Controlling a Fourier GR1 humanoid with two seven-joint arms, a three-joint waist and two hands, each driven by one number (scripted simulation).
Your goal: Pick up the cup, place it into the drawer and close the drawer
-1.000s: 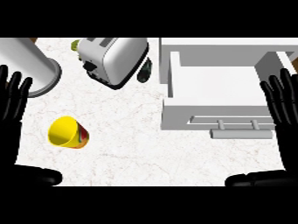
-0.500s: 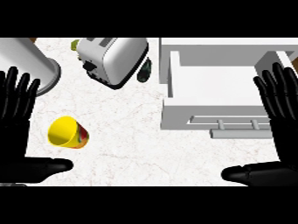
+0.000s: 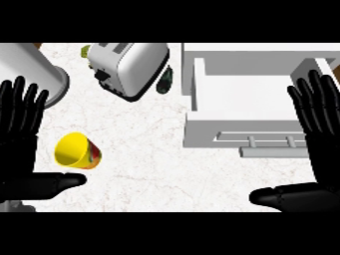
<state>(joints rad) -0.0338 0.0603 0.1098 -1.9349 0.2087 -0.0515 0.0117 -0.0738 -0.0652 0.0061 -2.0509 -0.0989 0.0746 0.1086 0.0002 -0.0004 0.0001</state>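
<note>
At the left, the black left hand is spread flat with straight fingers, holding nothing. Just to its right the small yellow cup stands upright on the white marbled counter, untouched. Standing like that, it could tip over from a sideways nudge. Farther off stands a white toaster. To the right, the white open drawer waits. The black right hand is spread open too, holding nothing.

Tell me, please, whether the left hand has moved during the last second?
Yes. The left hand has slid inward from the picture's left edge toward the yellow cup, which has stayed put on the counter.
</note>
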